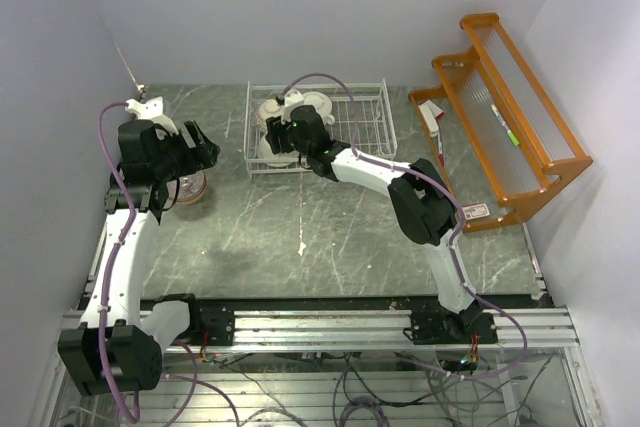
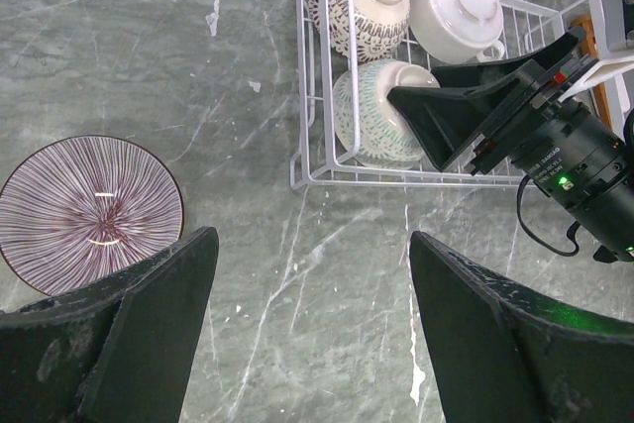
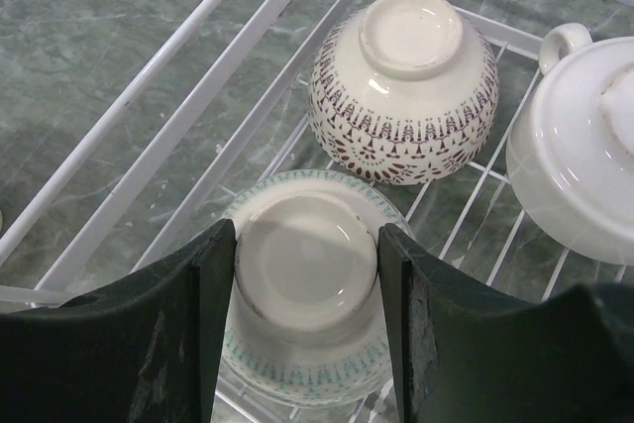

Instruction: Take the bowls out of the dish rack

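The white wire dish rack (image 1: 362, 127) stands at the back middle of the table. Three bowls lie upside down in its left end: a teal-patterned bowl (image 3: 297, 373), a brown-patterned bowl (image 3: 406, 96) and a white bowl with a side handle (image 3: 580, 156). My right gripper (image 3: 307, 245) reaches into the rack, its fingers pressed on both sides of the teal-patterned bowl's foot; the bowl rests on the wire. A red-striped bowl (image 2: 89, 207) sits upright on the table left of the rack. My left gripper (image 2: 312, 274) is open and empty above bare table beside it.
An orange wooden shelf (image 1: 510, 117) stands at the right edge with a pen and small items on it. The rack's right half (image 1: 370, 112) holds no bowls. A white fleck (image 1: 301, 246) lies on the table's middle.
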